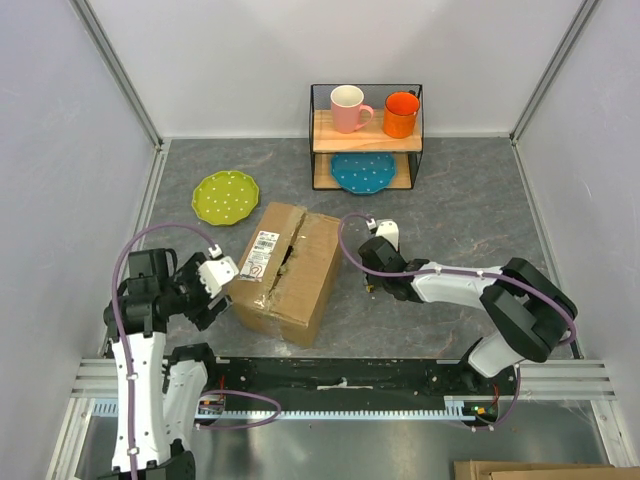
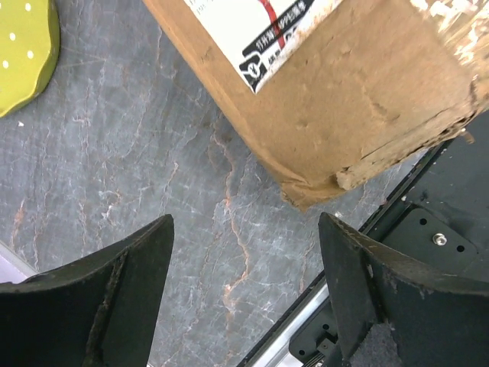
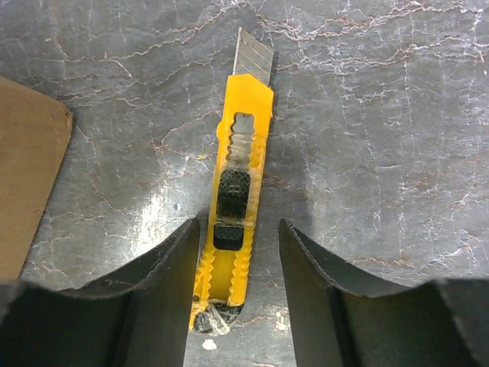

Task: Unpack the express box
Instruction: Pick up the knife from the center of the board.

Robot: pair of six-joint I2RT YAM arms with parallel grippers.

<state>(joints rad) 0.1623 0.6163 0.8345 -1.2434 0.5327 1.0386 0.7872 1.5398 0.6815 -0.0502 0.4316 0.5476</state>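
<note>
Express box (image 1: 295, 275), brown corrugated cardboard, sits lid-up on our grey marbled table (image 1: 450, 200). A two-tier shelf (image 1: 322, 128) stands beyond its far right corner, a green dotted plate (image 1: 225, 197) beyond its far left. Our left gripper (image 2: 246, 225) hovers at the box's near left corner, jaws wide and empty. Our right gripper (image 3: 238, 225) is just right of the box, jaws apart and gripping nothing, straddling a yellow utility knife (image 3: 241, 153) that lies flat on the table, blade (image 3: 254, 53) extended. We judge the step to be picking up the knife. To do it well, we close the right gripper on the knife's handle, then lift the knife. The box's long axis runs far to near, the near end angled slightly left; the seam follows it, the white label (image 1: 260, 255) left of it.
</note>
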